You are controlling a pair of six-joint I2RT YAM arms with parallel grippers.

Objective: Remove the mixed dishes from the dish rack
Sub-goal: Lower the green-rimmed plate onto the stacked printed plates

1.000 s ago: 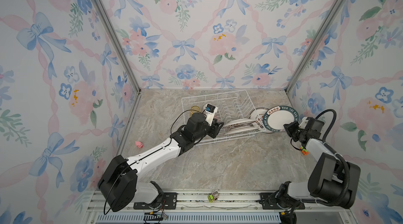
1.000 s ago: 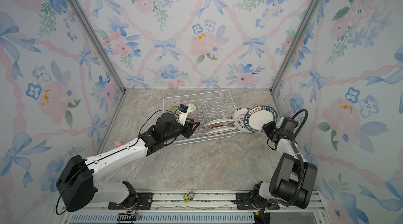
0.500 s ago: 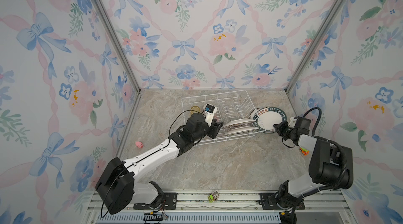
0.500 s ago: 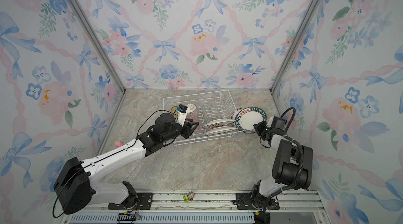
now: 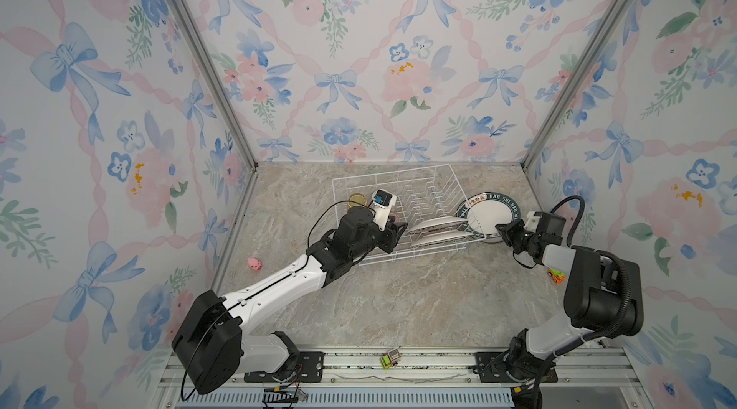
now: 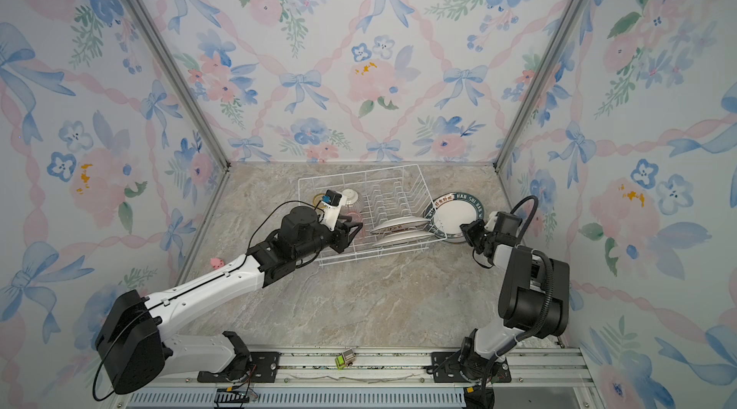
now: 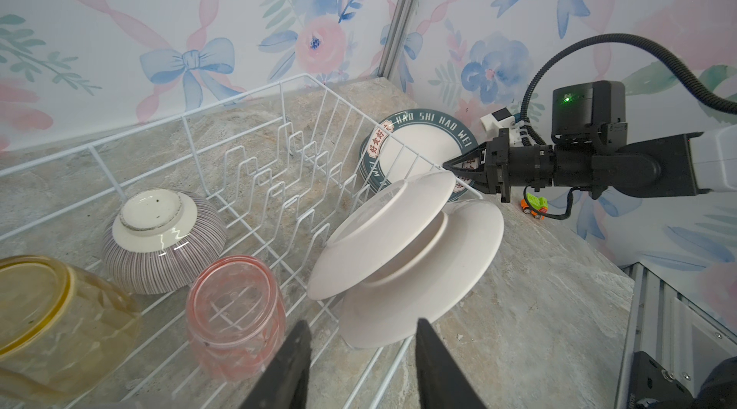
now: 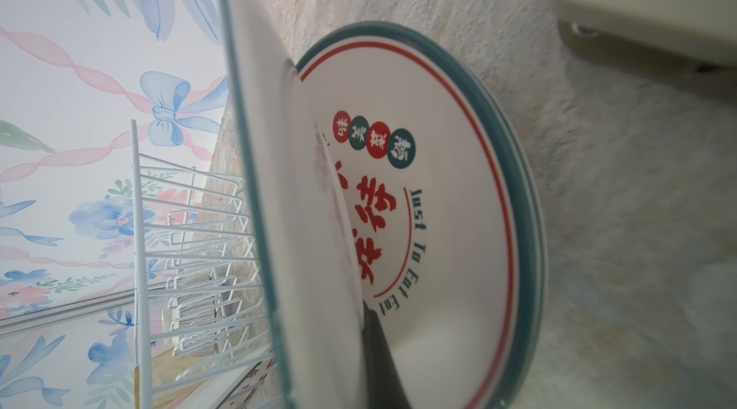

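Note:
The white wire dish rack [image 5: 391,167] stands at the back middle. Two white plates [image 7: 391,235] [image 7: 430,267] lean in its prongs. In the rack's left part stand a ribbed purplish bowl [image 7: 163,239], a pink tumbler [image 7: 235,311] and a yellow tumbler [image 7: 52,319], all upside down. My left gripper [image 7: 363,323] is open and empty, just short of the nearer plate. My right gripper [image 5: 500,229] is shut on the rim of a lettered plate [image 5: 488,213], tilted over another plate [image 8: 458,227] that lies flat on the table right of the rack.
A pink toy [image 5: 254,264] lies near the left wall. An orange and green toy car [image 5: 555,276] sits by the right arm. Another small toy [image 5: 390,359] rests on the front rail. The right wall is close beside the flat plate.
My right gripper has carried its plate leftward, toward the rack's right side and over the flat plate, then slowed. The left arm has not moved.

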